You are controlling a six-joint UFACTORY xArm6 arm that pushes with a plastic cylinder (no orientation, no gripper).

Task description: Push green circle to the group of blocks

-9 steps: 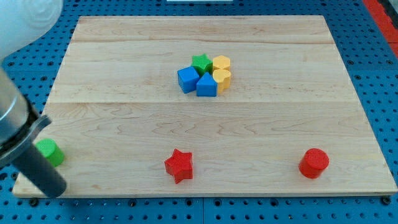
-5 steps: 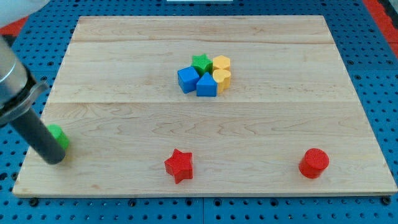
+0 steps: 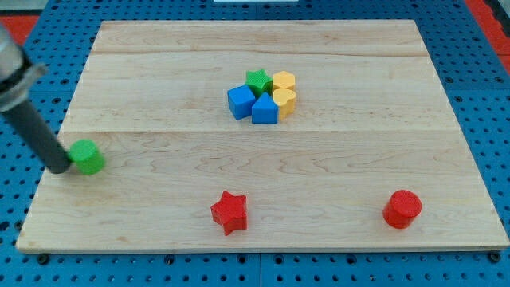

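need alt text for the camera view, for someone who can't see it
My tip touches the left side of the green circle near the wooden board's left edge. A cluster of blue, green and yellow blocks sits upper centre; a red star and red cylinder lie near the bottom.

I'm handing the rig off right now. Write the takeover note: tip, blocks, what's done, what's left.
Tip: my tip sits against the view's left side of the green circle, near the board's left edge.
Group: green star, two blue blocks and two yellow blocks, clustered at centre, toward the view's top.
Strays: red star and red circle along the view's bottom.
Done: contact made.
Left: push the green circle right and up to the group.
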